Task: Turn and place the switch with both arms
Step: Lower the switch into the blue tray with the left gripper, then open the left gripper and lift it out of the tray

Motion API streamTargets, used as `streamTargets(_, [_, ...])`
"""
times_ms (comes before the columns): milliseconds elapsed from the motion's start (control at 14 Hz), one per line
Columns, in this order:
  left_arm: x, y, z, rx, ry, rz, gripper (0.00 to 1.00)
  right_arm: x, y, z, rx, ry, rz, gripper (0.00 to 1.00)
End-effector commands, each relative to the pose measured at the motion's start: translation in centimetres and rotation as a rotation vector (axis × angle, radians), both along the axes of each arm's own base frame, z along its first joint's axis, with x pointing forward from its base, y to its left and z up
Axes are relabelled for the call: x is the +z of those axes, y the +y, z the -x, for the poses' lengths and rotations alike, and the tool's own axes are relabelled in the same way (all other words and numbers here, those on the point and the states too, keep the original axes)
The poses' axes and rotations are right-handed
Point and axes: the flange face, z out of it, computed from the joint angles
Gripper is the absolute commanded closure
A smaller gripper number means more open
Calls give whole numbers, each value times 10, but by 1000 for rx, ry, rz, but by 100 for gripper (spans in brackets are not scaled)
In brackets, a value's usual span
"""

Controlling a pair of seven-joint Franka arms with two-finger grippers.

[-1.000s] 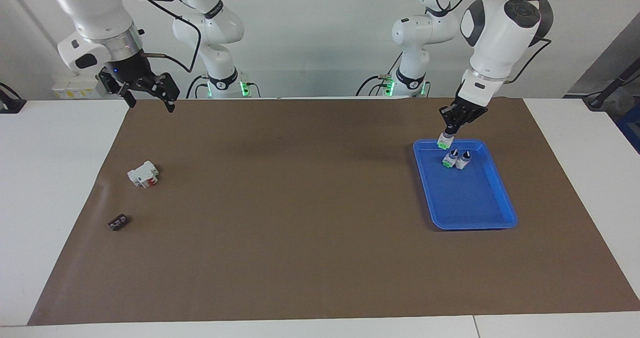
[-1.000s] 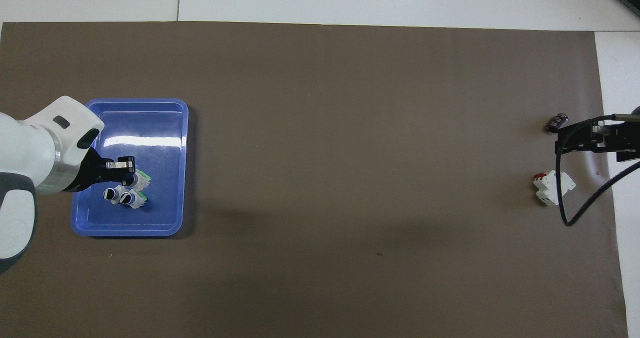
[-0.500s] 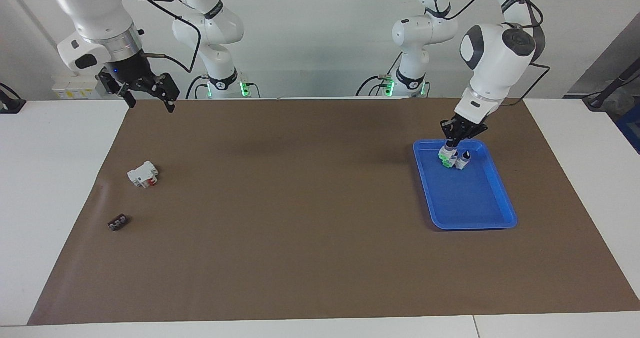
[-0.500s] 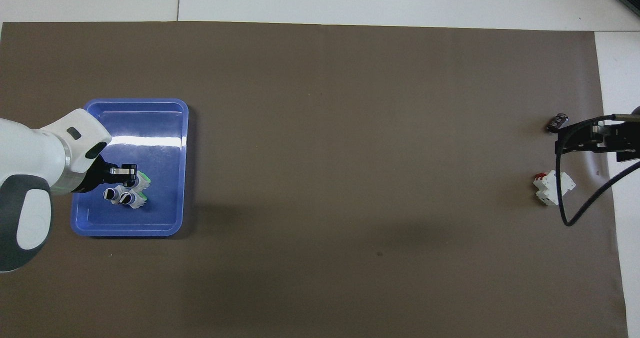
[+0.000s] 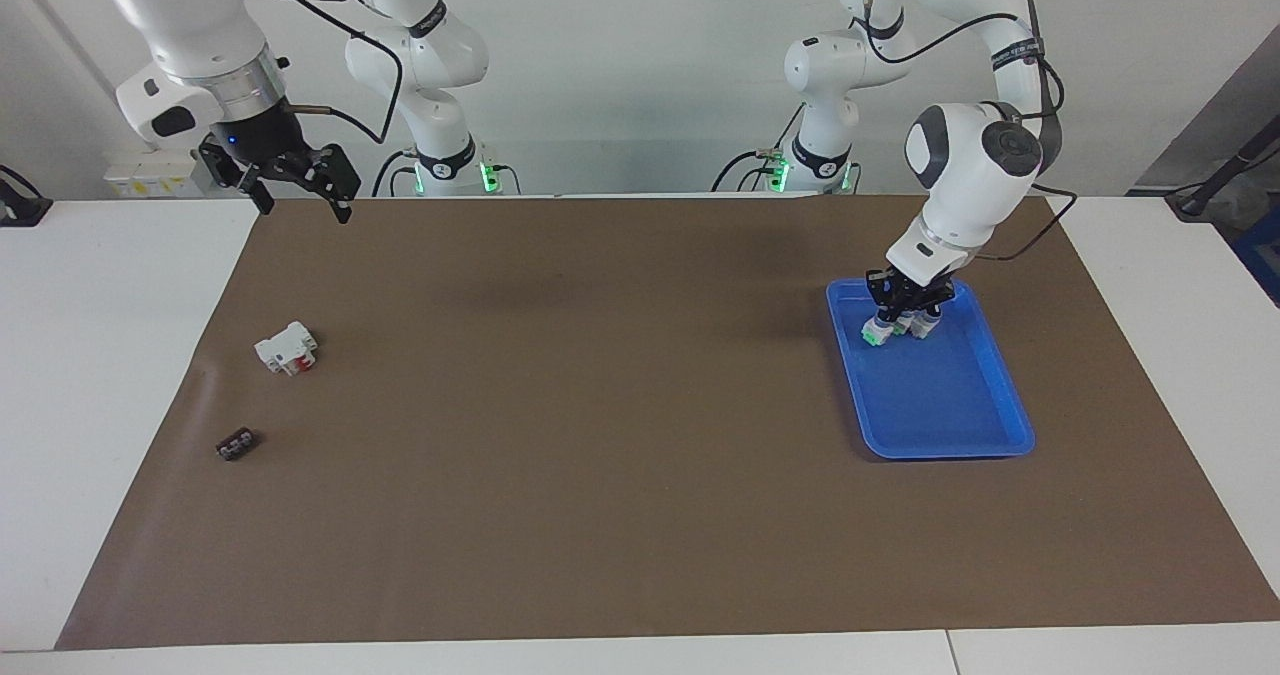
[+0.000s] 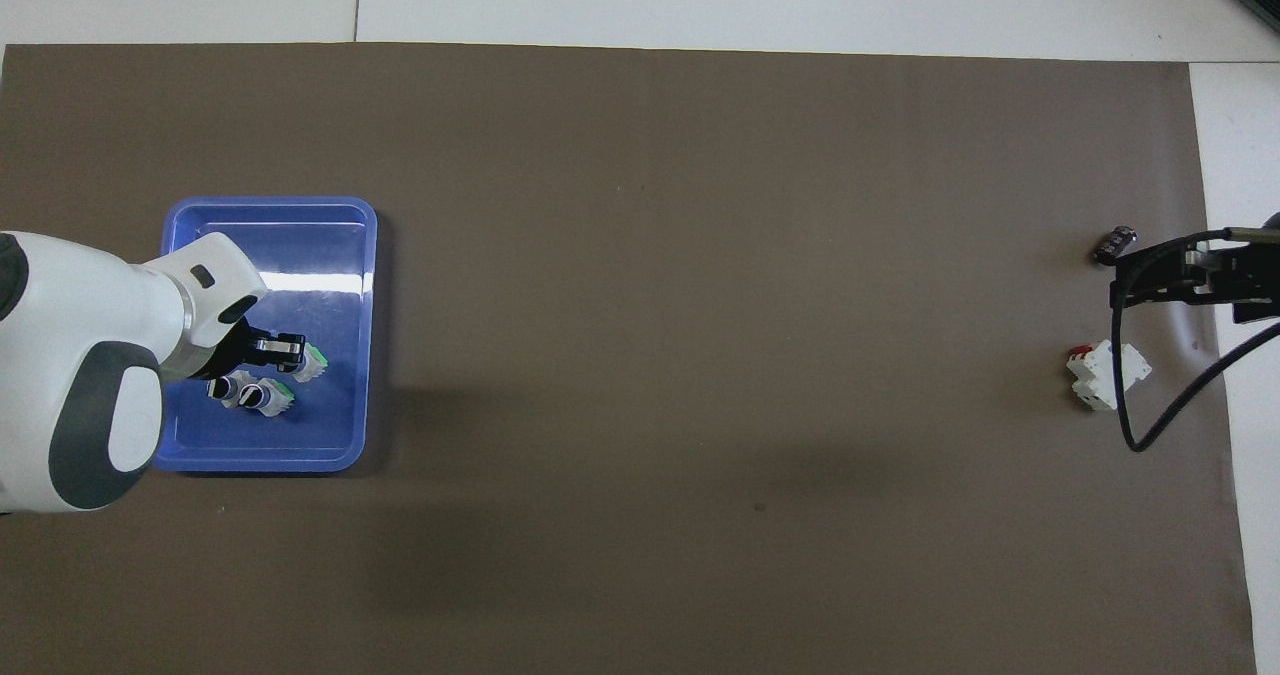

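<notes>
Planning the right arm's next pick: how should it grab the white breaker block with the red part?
Likely from straight above, fingers across the long white sides of the breaker block, avoiding its red part. It lies alone on the mat, skewed, so turn the wrist to match.

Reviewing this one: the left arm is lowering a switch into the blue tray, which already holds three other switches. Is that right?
Not quite. The blue tray already holds two other switches, not three; the overhead view shows them beside the switch held in the left gripper.
</notes>
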Motion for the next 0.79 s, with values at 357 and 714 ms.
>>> streamTargets(357, [45, -11, -33, -106, 17, 8, 69, 2, -4, 4, 40, 1, -68, 0])
streamTargets(714, [147, -5, -63, -127, 36, -34, 54, 4, -8, 0, 39, -29, -38, 0])
